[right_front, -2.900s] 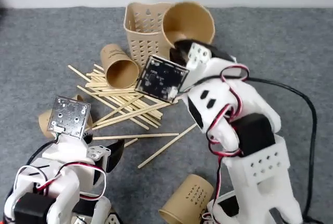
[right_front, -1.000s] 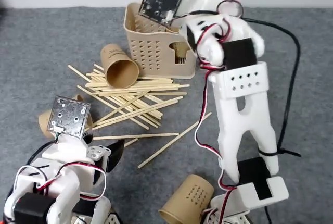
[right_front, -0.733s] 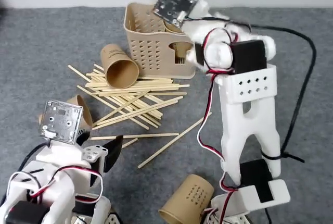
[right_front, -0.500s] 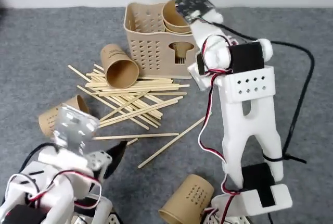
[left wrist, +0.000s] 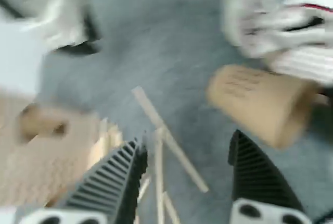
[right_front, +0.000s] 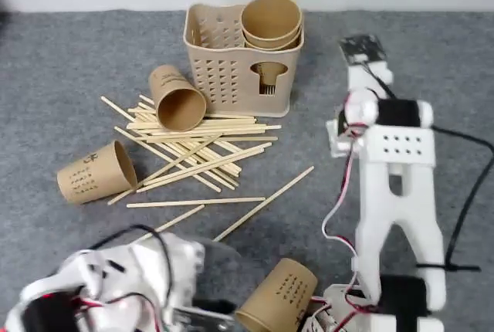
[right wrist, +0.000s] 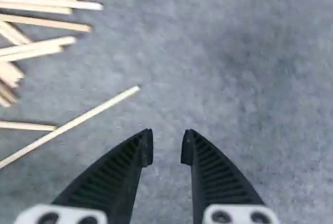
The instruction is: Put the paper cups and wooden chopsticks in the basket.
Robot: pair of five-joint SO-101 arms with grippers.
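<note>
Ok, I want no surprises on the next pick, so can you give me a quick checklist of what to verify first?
1. The right tool is empty: ok, jaws slightly apart over grey carpet.
2. The left tool is open and empty: ok.
3. The beige perforated plastic basket stands upright: ok.
4. Basket has room: ok, the stacked brown paper cups fill one end, the other looks free.
5. The thin wooden chopsticks are in: not ok, scattered on the carpet.
6. All cups in: not ok, three lie on their sides: the cup by the basket, the cup left of the chopsticks, the cup at the near edge.
</note>
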